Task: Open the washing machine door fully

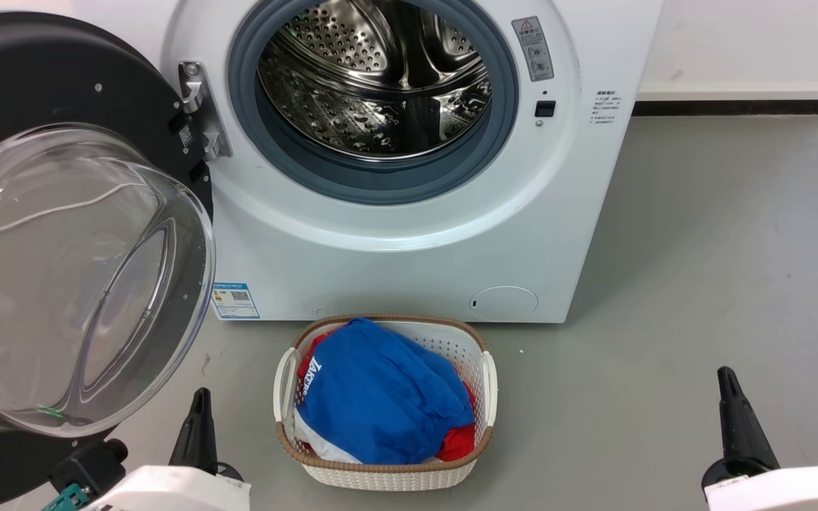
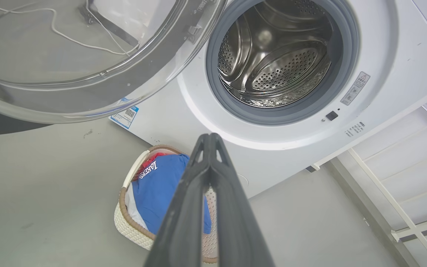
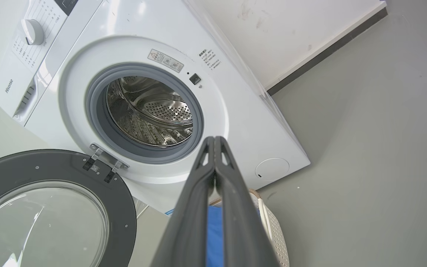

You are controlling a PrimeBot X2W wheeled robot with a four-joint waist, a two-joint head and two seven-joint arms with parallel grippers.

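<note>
We see round black-rimmed glass-bowl door (image 1: pixel 75 270) wide open at 9 o'clock of white washing machine (image 1: pixel 409 241) (looks done). Jaws of left gripper (image 1: pixel 199 422) and right gripper (image 1: pixel 735 411) pressed together, empty, low, off its swing.

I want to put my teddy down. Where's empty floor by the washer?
Bare grey floor lies right of the white woven-rim laundry basket. Left is crowded: the round black-rimmed glass washing machine door hangs open over it.
</note>
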